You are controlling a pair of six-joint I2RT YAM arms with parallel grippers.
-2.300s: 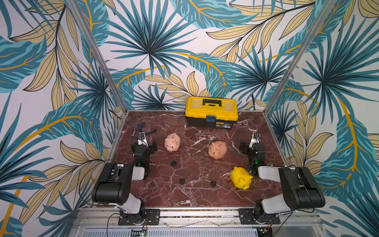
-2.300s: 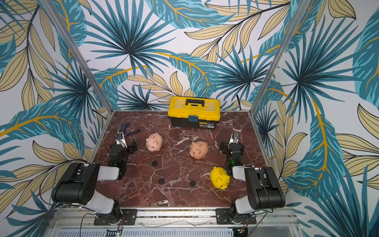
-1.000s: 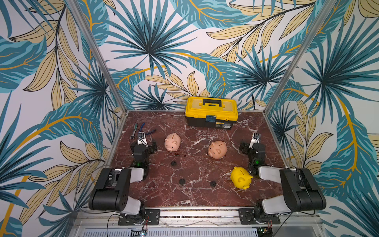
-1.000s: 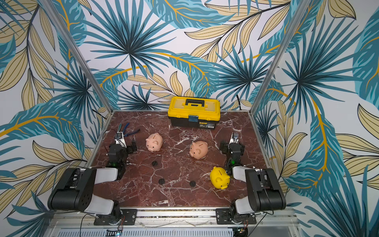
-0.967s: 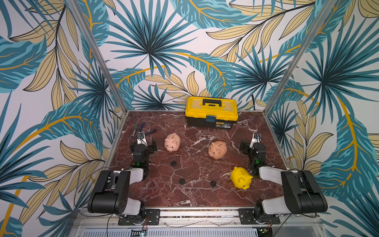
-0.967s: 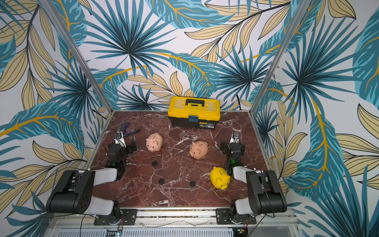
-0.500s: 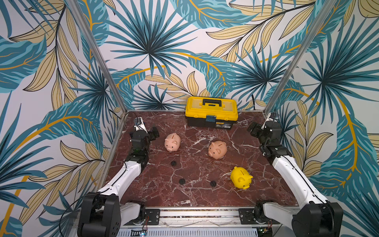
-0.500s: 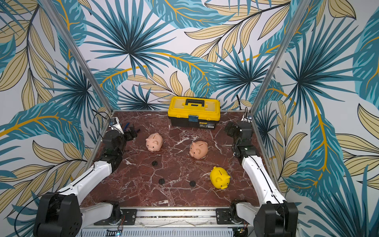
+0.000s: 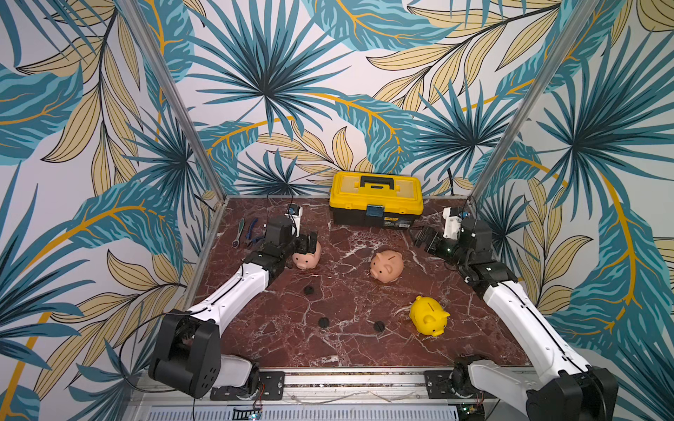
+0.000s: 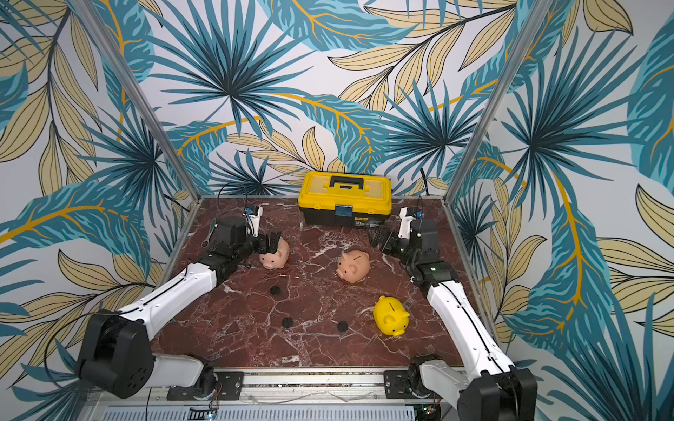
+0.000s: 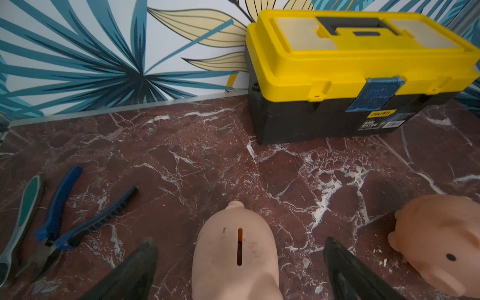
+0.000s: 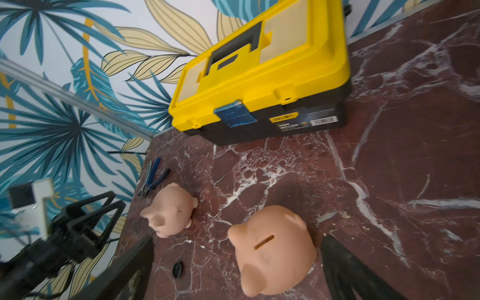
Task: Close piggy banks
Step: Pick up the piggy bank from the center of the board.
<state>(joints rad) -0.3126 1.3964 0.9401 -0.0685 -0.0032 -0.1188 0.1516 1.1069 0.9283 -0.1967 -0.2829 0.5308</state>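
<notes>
Openly, left end effector (image 11: 240,240) above pale pig (image 11: 220,262)

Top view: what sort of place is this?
Likely a robot test booth: two robot arms bolted to a metal rail, a marble table walled by leaf-print panels, piggy banks and a toolbox.

— Pigs, near to far?
— Near right, bright yellow pig (image 9: 428,320). Centre, peach-pink pig (image 9: 387,266). Far left, pale pink pig (image 9: 309,258).
— Ground and surroundings?
— Table (image 9: 284,328): dark red marble, white veins. Toolbox (image 9: 375,197): yellow over black, blue latch. Walls (image 9: 255,73): teal and tan leaves on white. My arms (image 9: 237,291): white, black joints.
</notes>
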